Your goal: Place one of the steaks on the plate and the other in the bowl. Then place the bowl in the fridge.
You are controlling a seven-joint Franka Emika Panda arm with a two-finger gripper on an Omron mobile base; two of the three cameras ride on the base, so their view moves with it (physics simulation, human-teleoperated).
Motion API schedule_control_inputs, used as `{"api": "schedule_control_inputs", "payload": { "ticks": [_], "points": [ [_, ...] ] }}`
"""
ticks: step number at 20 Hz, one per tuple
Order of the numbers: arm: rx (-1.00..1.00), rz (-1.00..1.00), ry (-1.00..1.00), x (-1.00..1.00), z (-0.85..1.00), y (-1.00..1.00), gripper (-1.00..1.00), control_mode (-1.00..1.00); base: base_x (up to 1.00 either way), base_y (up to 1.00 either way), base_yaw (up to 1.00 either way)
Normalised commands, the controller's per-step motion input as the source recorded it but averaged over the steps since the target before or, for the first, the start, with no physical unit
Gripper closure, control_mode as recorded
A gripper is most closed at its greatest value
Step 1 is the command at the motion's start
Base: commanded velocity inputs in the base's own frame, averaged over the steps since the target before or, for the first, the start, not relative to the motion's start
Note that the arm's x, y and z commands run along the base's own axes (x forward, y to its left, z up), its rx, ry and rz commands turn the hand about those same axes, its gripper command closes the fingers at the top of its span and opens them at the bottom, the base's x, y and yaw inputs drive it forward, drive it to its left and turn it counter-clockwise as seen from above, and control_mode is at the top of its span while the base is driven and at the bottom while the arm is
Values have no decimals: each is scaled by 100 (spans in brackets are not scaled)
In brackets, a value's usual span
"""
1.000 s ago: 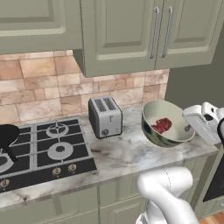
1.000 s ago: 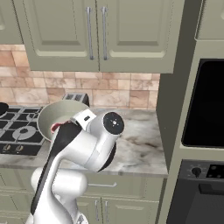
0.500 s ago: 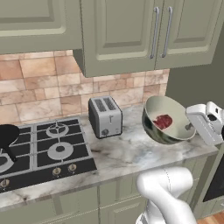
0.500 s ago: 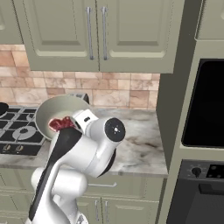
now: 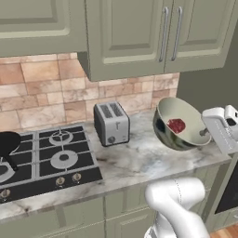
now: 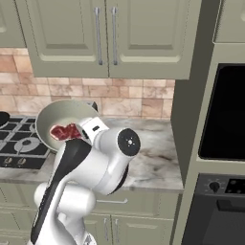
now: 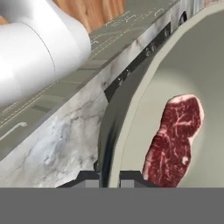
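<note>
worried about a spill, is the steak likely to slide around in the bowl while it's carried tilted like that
Probably somewhat. The bowl, pinched at its rim by the gripper, is steeply tilted, and its inside looks smooth. The steak lies flat against the wall, so it may slide rather than roll.

You're looking at a glossy white arm point(image 6: 81, 177), rounded fat links, a dark round joint cap point(image 6: 128, 141), black inlay.

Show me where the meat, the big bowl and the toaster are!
Dark red steak point(image 7: 175, 140), hand view, middle of the slab.
Deep beige-grey bowl point(image 5: 186, 109), left base view, pale inner wall above the steak.
Silver two-slot toaster point(image 5: 113, 128), left base view, front face.
</note>
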Motion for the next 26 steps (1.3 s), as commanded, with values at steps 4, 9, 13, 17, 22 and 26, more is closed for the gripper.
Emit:
{"api": "schedule_control_inputs", "payload": {
  "ticks": [4,9,13,17,22,26],
  "points": [
    [0,0,0,0,0,0,100,100,-57,0,3],
    [0,0,0,0,0,0,100,100,-44,5,6],
    [0,0,0,0,0,0,100,100,-27,33,19],
    [0,0,0,0,0,0,100,100,-5,34,33],
    [0,0,0,0,0,0,100,100,0,27,41],
    [0,0,0,0,0,0,100,100,0,36,49]
  ]
}}
